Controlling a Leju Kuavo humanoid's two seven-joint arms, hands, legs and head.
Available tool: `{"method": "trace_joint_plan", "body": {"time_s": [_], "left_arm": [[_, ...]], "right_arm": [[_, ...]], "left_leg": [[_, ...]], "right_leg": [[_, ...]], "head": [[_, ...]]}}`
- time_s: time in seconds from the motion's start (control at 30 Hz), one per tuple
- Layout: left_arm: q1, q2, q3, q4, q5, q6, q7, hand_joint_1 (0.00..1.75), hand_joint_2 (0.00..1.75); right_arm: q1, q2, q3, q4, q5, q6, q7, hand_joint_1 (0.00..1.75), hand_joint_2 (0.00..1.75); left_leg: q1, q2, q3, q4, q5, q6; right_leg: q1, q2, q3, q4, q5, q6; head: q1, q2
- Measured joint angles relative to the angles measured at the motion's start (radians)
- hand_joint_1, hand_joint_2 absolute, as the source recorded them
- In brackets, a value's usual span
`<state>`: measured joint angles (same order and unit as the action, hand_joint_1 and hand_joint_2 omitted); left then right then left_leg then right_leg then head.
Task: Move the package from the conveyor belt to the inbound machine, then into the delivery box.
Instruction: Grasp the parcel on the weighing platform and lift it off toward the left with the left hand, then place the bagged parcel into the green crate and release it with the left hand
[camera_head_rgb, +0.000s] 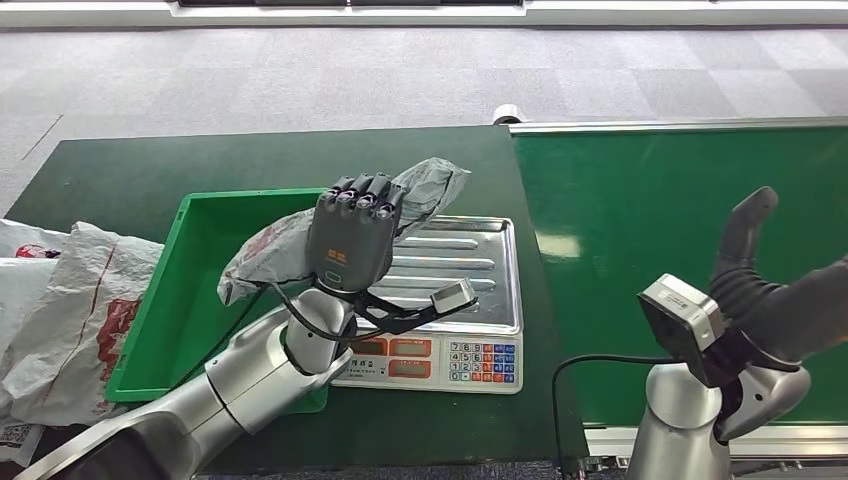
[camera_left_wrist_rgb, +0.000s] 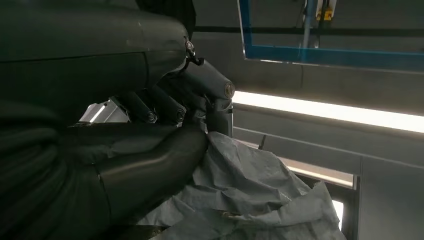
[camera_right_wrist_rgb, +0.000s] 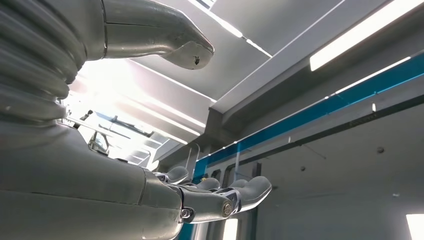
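Note:
My left hand (camera_head_rgb: 352, 235) grips a crumpled grey plastic package (camera_head_rgb: 428, 188) and holds it in the air, over the gap between the scale's steel pan (camera_head_rgb: 478, 262) and the green box (camera_head_rgb: 195, 265). One end of the package hangs over the box, the other over the pan. In the left wrist view the thumb and fingers of the left hand (camera_left_wrist_rgb: 150, 165) close on the grey package (camera_left_wrist_rgb: 250, 195). My right hand (camera_head_rgb: 775, 295) is raised over the near edge of the green conveyor belt (camera_head_rgb: 650, 210), fingers apart and holding nothing. The right wrist view shows the same right hand (camera_right_wrist_rgb: 100, 190) spread.
The scale's keypad and displays (camera_head_rgb: 440, 362) face me on the dark green table (camera_head_rgb: 130, 170). White plastic bags with red print (camera_head_rgb: 70, 300) lie piled to the left of the box. Grey carpet lies beyond the table.

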<state>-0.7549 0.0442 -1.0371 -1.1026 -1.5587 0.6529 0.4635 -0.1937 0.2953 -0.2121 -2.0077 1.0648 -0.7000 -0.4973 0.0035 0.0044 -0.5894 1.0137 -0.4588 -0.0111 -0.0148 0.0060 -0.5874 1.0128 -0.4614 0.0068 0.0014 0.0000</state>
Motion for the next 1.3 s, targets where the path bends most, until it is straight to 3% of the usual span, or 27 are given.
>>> {"method": "trace_joint_plan", "body": {"time_s": [0.1, 0.17, 0.3, 0.43, 0.57, 0.67, 0.73, 0.77, 0.9, 1.13, 1.3], "left_arm": [[-0.041, 0.054, -0.009, -0.033, 0.0, 0.002, -0.033, 1.75, 1.75], [-0.082, 0.116, -0.002, -0.061, 0.001, 0.003, -0.115, 1.75, 1.75], [-0.133, 0.248, 0.064, -0.105, 0.002, -0.025, -0.385, 1.75, 1.75], [-0.138, 0.293, 0.086, -0.074, 0.003, -0.11, -0.631, 1.75, 1.75], [-0.132, 0.264, 0.083, 0.066, 0.004, -0.125, -0.949, 0.0, 1.75], [-0.107, 0.206, 0.094, 0.207, 0.006, -0.137, -1.233, 0.0, 1.75], [-0.085, 0.161, 0.116, 0.297, 0.009, -0.131, -1.344, 0.0, 1.75], [-0.075, 0.141, 0.131, 0.333, 0.01, -0.121, -1.353, 0.0, 1.75], [-0.048, 0.087, 0.182, 0.431, 0.01, -0.102, -1.348, 0.0, 0.0], [-0.004, 0.056, 0.304, 0.424, 0.01, -0.057, -1.348, 0.0, 0.0], [0.12, 0.056, 0.467, 0.157, 0.012, 0.034, -1.348, 0.0, 0.0]], "right_arm": [[0.001, 0.0, 0.0, -0.003, 0.001, 0.0, -0.002, 0.0, 1.75], [0.001, 0.0, 0.0, -0.003, 0.0, 0.0, -0.007, 0.0, 1.75], [0.002, 0.0, -0.004, -0.003, -0.009, 0.0, -0.023, 0.0, 1.75], [0.003, 0.0, -0.007, -0.002, -0.02, 0.0, -0.034, 0.0, 1.75], [0.004, 0.0, -0.007, -0.001, -0.027, 0.0, -0.047, 0.0, 1.75], [0.004, 0.0, -0.007, 0.005, -0.033, 0.0, -0.059, 0.0, 1.75], [0.005, 0.0, -0.007, 0.009, -0.036, 0.0, -0.061, 0.0, 1.75], [0.005, 0.0, -0.007, 0.011, -0.035, 0.0, -0.06, 0.0, 1.75], [0.008, 0.0, -0.007, 0.018, -0.03, 0.0, -0.053, 0.0, 1.75], [0.013, 0.0, -0.007, 0.026, 0.0, 0.0, -0.011, 0.0, 1.75], [0.017, 0.0, -0.007, 0.033, 0.023, 0.0, 0.015, 0.0, 1.75]], "left_leg": [[0.0, 0.0, -0.001, 0.0, 0.0, 0.0], [0.0, 0.0, -0.001, 0.0, 0.0, 0.0], [0.0, 0.0, 0.0, -0.001, 0.001, -0.001], [0.001, -0.005, 0.0, -0.001, 0.001, -0.001], [-0.001, -0.005, 0.0, -0.001, 0.001, -0.001], [-0.001, -0.004, 0.001, 0.0, 0.001, 0.0], [-0.001, -0.003, 0.001, 0.0, 0.001, 0.0], [-0.002, -0.003, 0.001, 0.0, 0.0, 0.0], [-0.002, 0.001, 0.001, 0.0, 0.0, 0.0], [-0.001, 0.001, 0.001, -0.001, 0.0, 0.0], [-0.001, 0.001, 0.001, -0.001, 0.0, 0.0]], "right_leg": [[0.0, 0.0, 0.0, 0.001, 0.0, 0.0], [0.0, 0.0, -0.001, 0.001, 0.001, 0.0], [0.001, 0.0, -0.001, 0.001, 0.0, -0.001], [0.001, -0.005, 0.001, 0.001, 0.0, -0.002], [-0.001, -0.004, 0.001, 0.001, 0.0, -0.001], [-0.001, -0.003, 0.001, 0.0, 0.0, -0.001], [-0.002, -0.002, 0.001, 0.0, 0.0, -0.001], [-0.002, -0.002, 0.001, 0.0, 0.0, -0.001], [-0.001, 0.0, 0.0, 0.0, 0.0, -0.001], [0.0, 0.001, 0.0, 0.0, 0.0, -0.001], [0.0, 0.001, -0.001, 0.0, 0.0, -0.001]], "head": [[0.0, 0.0], [0.0, 0.0], [0.0, 0.0], [0.0, 0.0], [0.0, 0.0], [0.0, 0.0], [0.0, 0.0], [0.0, 0.0], [0.0, 0.0], [0.0, 0.0], [0.0, 0.0]]}}
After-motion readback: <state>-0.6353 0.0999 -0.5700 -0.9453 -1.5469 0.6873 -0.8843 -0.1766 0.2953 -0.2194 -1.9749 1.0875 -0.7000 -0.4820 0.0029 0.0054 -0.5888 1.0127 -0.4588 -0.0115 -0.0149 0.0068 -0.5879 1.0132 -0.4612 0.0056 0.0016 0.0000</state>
